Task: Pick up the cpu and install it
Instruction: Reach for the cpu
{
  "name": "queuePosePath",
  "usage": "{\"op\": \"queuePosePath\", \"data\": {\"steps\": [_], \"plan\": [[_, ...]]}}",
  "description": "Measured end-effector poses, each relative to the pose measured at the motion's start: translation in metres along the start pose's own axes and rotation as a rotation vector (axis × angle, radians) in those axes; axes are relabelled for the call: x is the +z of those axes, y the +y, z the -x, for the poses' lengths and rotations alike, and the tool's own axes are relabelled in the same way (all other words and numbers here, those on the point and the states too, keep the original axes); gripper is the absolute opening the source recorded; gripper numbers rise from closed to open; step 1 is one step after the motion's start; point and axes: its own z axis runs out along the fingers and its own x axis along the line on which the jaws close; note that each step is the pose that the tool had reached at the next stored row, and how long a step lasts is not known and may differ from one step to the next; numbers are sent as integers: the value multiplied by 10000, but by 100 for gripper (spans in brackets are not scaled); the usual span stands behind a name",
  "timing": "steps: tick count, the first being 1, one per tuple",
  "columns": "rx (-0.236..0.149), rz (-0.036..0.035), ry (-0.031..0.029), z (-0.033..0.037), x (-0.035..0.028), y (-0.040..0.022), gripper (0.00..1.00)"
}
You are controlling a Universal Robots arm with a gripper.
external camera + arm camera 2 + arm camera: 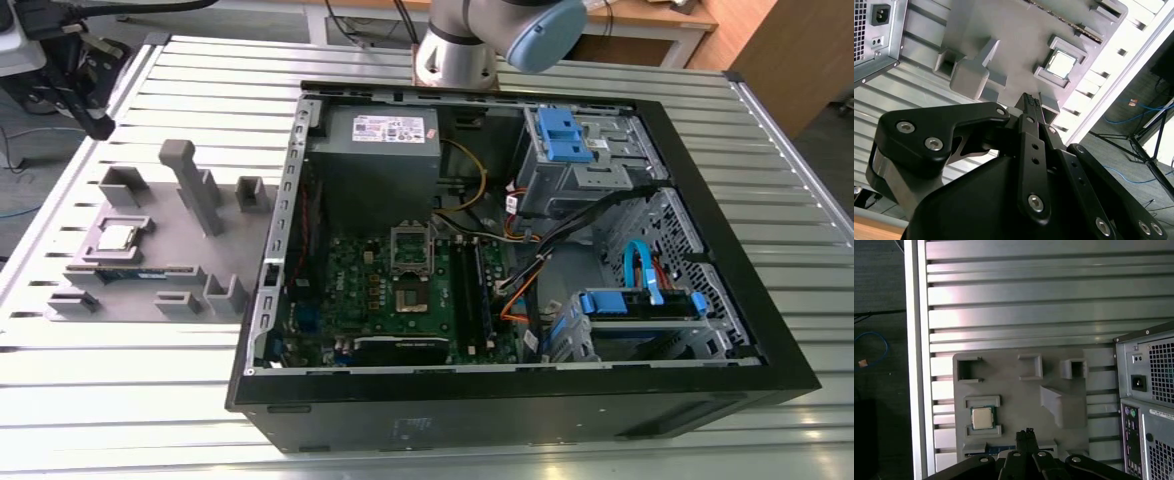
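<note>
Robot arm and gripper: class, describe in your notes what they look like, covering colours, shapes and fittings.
In the exterior view the arm is a silver-grey metal tube with a rounded pale blue cap at its joint. In both wrist views the gripper is matte black: flat, rounded link plates fastened with silver screw heads, narrowing to two slim fingers with ridged tips.

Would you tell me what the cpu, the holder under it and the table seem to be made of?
The cpu: shiny silver metal top, judging by its glare. The holder: matte grey plastic, probably, being uniformly dull. The table: ribbed bare metal, likely aluminium, from its streaky sheen.
</note>
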Motion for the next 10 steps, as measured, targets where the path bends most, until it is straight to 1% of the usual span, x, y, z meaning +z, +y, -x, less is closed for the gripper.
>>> {"op": "queuePosePath", "data": {"steps": [10], "plan": [[0,0,0,-50,13,-10,11]]}}
